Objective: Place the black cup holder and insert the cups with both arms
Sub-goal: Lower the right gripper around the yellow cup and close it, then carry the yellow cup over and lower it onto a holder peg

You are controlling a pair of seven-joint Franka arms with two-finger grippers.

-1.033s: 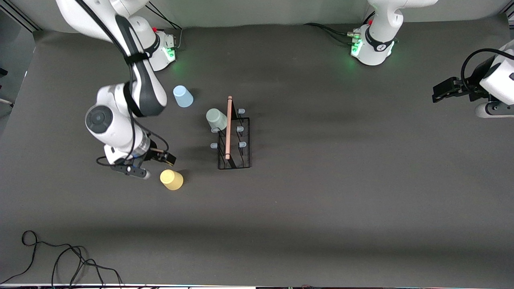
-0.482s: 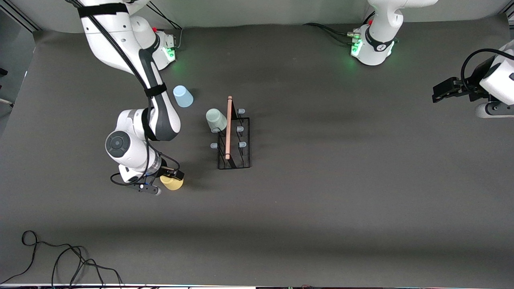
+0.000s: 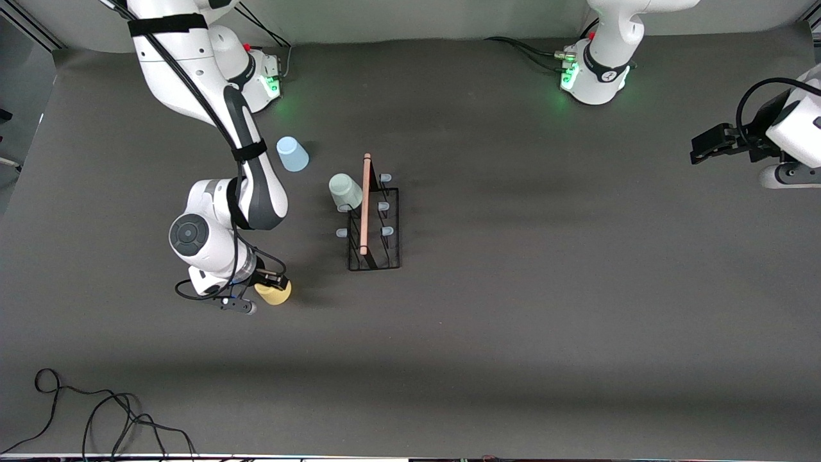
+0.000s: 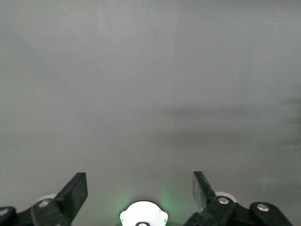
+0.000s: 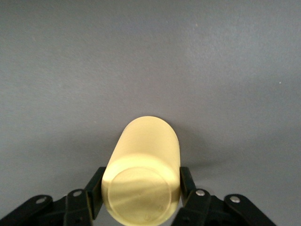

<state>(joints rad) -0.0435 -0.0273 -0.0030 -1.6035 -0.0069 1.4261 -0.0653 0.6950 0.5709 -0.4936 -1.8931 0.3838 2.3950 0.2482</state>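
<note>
I am pinching the yellow cup [image 5: 143,176] with my right gripper [image 3: 268,284] on the worktop [image 3: 513,321], at about eight o'clock from the cup holder [image 3: 374,221]. My left gripper [image 4: 140,190] is waiting, spread.

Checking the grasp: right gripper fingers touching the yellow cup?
Touching. The right wrist view shows both fingers of the right gripper pressed against the yellow cup sides, no gap.

Yellow cup [image 3: 276,293] pinched; green cup [image 3: 345,191] on black rack [image 3: 374,221]
</note>
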